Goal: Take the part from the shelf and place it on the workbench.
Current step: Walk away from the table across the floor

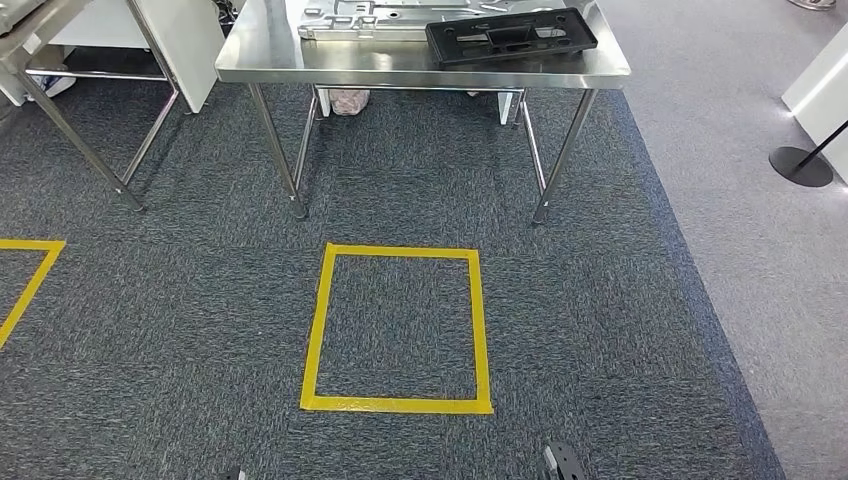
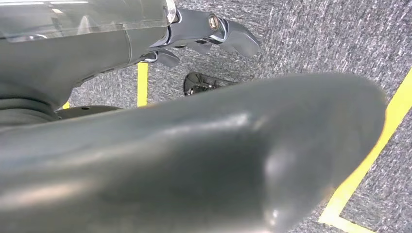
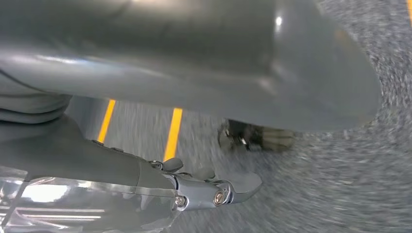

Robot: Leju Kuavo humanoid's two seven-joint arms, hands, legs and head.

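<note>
A black flat plastic part lies on the right half of the steel workbench, straight ahead across the carpet. Beside it lies a silver pressed-metal plate. My left hand hangs over the carpet with nothing in it; its thick grey thumb is apart from the dark fingers. My right hand hangs the same way, its fingers stretched out and holding nothing.
A yellow tape square marks the carpet in front of the workbench, and another tape corner lies at the left. A second steel table stands at the far left. A black stanchion base and a white cabinet stand at the right.
</note>
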